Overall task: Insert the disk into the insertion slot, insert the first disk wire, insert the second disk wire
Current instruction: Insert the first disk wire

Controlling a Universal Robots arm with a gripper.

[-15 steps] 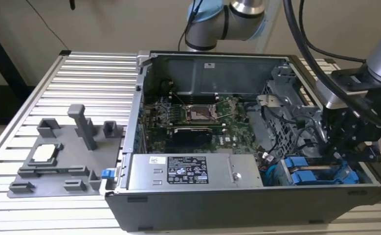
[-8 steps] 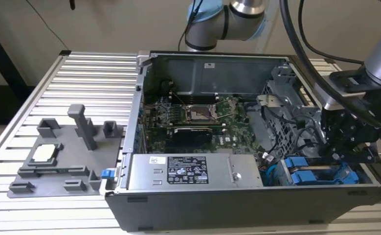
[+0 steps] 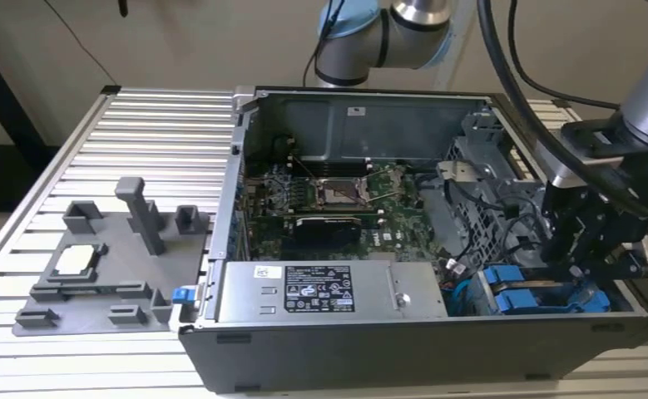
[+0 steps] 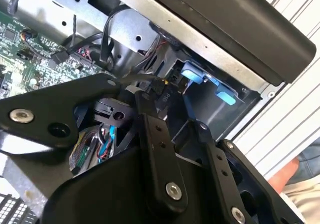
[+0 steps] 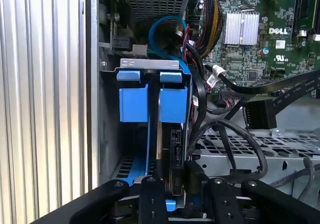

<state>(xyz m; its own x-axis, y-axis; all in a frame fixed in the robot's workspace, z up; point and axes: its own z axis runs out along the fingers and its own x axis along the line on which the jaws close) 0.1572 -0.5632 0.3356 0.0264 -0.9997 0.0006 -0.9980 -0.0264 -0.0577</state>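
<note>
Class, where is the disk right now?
In the exterior view's lower right, the disk sits in the insertion slot, beside the power-supply box, below the gripper.

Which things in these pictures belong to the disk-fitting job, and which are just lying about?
Belong to the job:
- the tool
- the disk in its blue carrier
- the insertion slot
- loose black cables beside it, probably the disk wires

Just lying about:
- grey fixture block on the table
- power-supply box
- motherboard
</note>
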